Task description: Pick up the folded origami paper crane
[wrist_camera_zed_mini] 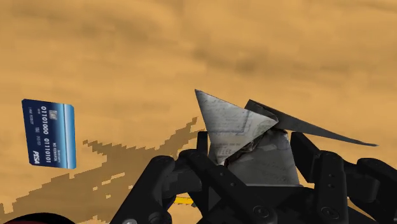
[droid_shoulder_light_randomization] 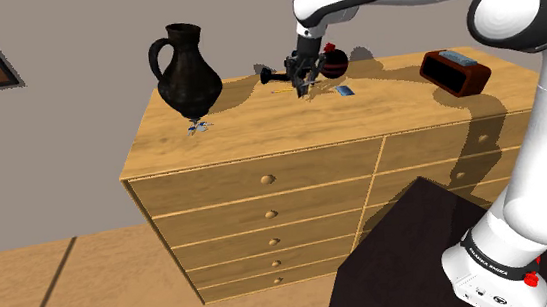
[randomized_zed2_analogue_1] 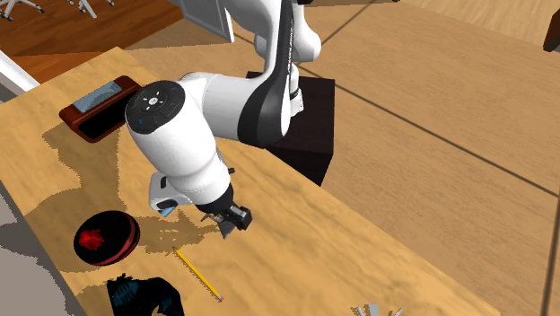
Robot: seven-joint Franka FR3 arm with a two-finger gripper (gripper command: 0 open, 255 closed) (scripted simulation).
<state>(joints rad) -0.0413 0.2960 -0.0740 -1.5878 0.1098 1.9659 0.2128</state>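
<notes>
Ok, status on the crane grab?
Gripper shut on crane. Crane looks lifted off the dresser. Card and pencil lie nearby, neither blocking.

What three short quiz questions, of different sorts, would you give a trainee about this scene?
1. True or false: the fingers are shut on the paper crane.
2. The card lying on the wood is: A red, B blue, C green.
3. Fill in the missing word: the black jug stands on top of the wooden ____.

Key: 1 true; 2 B; 3 dresser.
</notes>
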